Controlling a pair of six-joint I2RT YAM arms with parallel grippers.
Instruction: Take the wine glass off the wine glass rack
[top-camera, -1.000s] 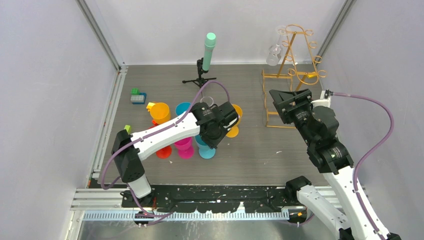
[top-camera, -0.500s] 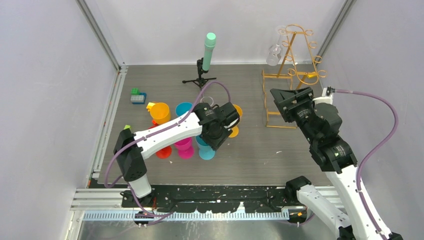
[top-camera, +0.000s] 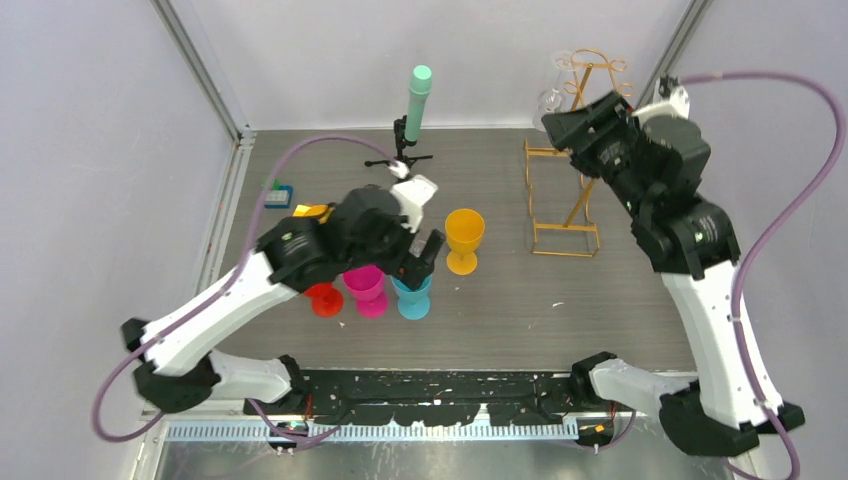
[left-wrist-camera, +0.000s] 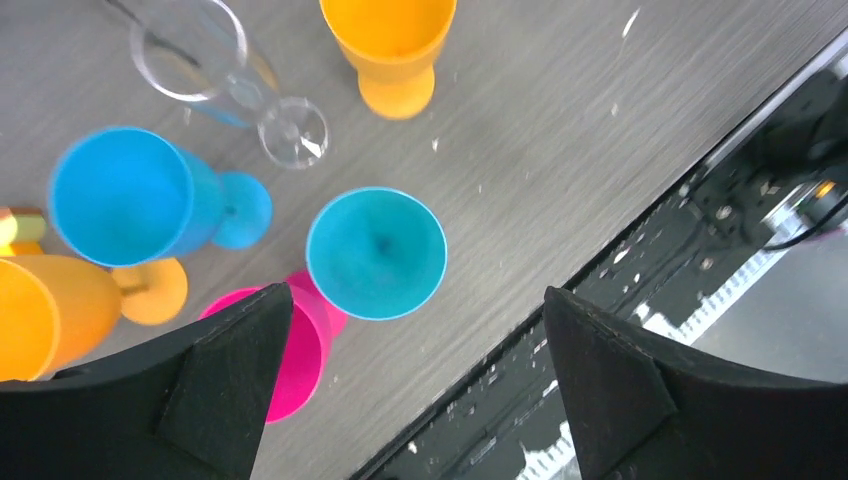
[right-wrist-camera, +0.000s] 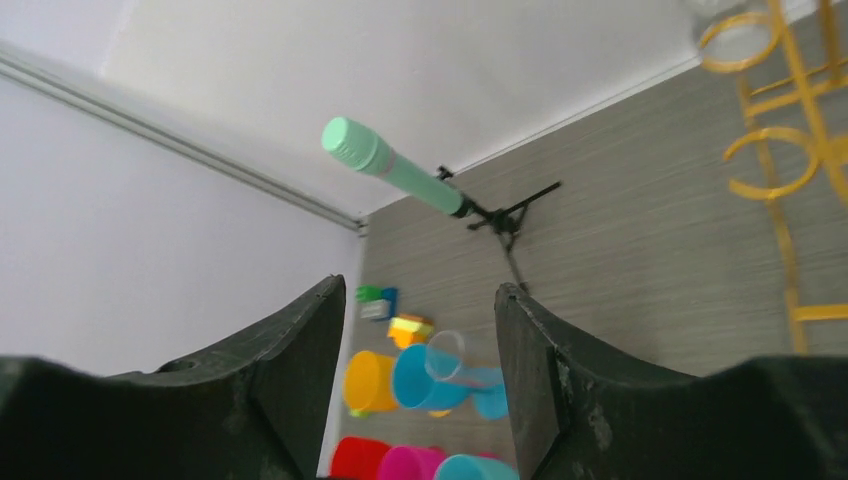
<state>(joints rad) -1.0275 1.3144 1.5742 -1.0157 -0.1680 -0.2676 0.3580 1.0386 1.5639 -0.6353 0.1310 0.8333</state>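
Observation:
The gold wire wine glass rack (top-camera: 562, 190) stands at the back right of the table. A clear wine glass (top-camera: 549, 97) hangs from its top left hook. My right gripper (top-camera: 572, 122) is raised beside the rack's top, still short of that glass, open with nothing between its fingers. In the right wrist view the gripper (right-wrist-camera: 420, 290) points out over the table, with the rack's gold loops (right-wrist-camera: 765, 160) at the right edge. My left gripper (top-camera: 425, 255) hovers open and empty over the coloured cups. Another clear glass (left-wrist-camera: 195, 50) stands on the table among them.
An orange goblet (top-camera: 464, 238), a blue cup (top-camera: 412, 295), a pink cup (top-camera: 367, 288) and a red cup (top-camera: 325, 298) cluster mid-table. A black tripod with a mint-green cylinder (top-camera: 414, 100) stands at the back. Small blocks (top-camera: 277, 194) lie on the left.
My left gripper has opened wide and its arm has lifted and pulled back from the orange goblet. My right arm has risen beside the rack towards its top.

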